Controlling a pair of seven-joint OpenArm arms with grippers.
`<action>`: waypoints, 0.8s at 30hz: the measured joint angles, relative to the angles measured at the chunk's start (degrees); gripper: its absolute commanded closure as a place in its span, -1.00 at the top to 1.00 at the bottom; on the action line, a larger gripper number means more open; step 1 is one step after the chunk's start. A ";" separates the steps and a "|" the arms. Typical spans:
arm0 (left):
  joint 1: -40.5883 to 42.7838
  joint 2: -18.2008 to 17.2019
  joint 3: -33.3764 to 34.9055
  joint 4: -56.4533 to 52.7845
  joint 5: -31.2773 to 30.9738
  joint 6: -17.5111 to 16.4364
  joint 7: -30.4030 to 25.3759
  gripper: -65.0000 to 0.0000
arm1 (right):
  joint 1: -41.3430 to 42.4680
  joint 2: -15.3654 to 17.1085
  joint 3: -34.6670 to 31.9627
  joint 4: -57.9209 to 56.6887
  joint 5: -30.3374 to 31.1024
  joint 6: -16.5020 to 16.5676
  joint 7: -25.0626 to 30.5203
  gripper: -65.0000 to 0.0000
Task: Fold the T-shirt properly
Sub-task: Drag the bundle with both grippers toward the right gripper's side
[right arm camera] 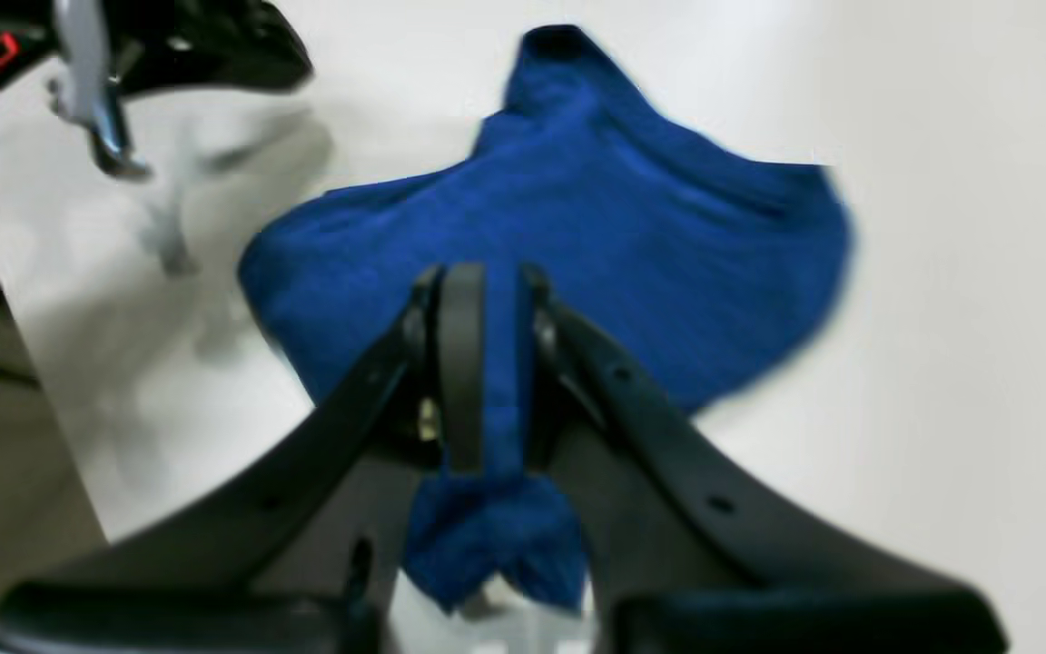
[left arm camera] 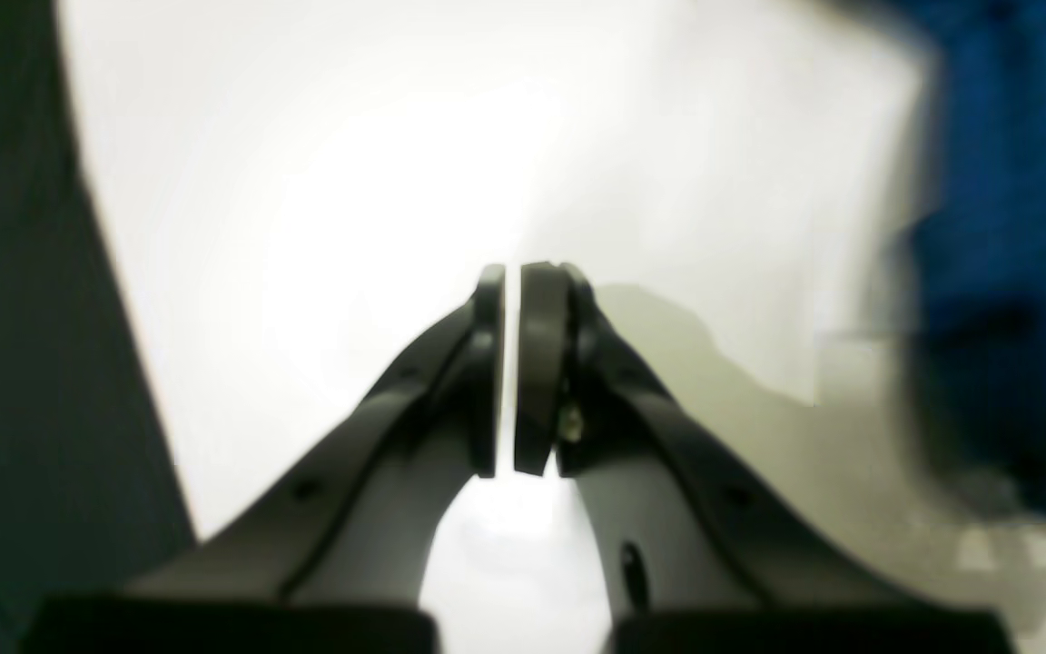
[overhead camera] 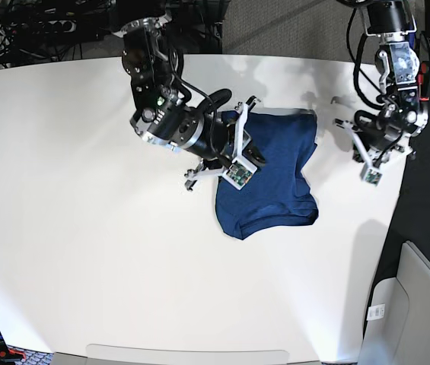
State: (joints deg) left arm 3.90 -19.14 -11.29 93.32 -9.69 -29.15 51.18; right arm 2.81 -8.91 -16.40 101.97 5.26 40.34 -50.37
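T-shirt below closed, empty right pincer per wrist view, left pincer closed, empty

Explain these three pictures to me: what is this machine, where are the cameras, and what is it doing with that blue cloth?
It is a robot with two arms over a white table. One picture looks down from above; the other two come from cameras on each wrist, looking along the jaws. The blue cloth is the T-shirt, lying partly folded on the table. The right gripper, on the left of the overhead view, has its jaws shut on nothing, above the shirt. The left gripper, at the table's far right edge, has its jaws shut on nothing, beside the shirt.
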 measured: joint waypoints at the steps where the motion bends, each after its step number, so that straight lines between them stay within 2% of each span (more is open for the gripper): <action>1: 0.50 0.09 -1.16 -0.07 -0.07 0.02 -0.02 -0.96 | 0.83 0.24 0.15 -1.57 -0.13 -0.28 0.00 -0.86; 6: 1.68 3.37 -6.99 1.25 -0.83 -0.66 0.11 -0.96 | 7.39 0.52 -0.68 -13.75 -0.52 -0.59 0.50 -0.86; 9: 2.32 3.85 -12.24 1.77 -0.07 -0.22 0.11 -0.96 | 9.62 0.33 -0.70 -20.70 -0.22 -0.57 6.27 -0.86; 11: 2.58 3.54 -14.51 1.90 0.09 0.00 0.68 -0.96 | 10.54 0.42 -0.61 -25.97 -0.24 -0.66 8.07 -0.86; 18: 2.36 5.03 -14.86 3.21 -0.33 -0.42 0.00 -0.96 | 11.47 0.28 -0.33 -35.41 1.31 -0.68 16.17 -0.86; 24: 2.47 5.03 -14.86 3.26 -0.13 -0.44 0.20 -0.96 | 10.80 0.39 -0.31 -36.74 3.02 -0.68 17.46 -0.86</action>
State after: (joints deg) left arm 6.37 -14.11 -26.15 96.57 -9.82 -29.58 51.37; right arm 13.61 -8.51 -16.71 65.23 8.27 39.66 -32.91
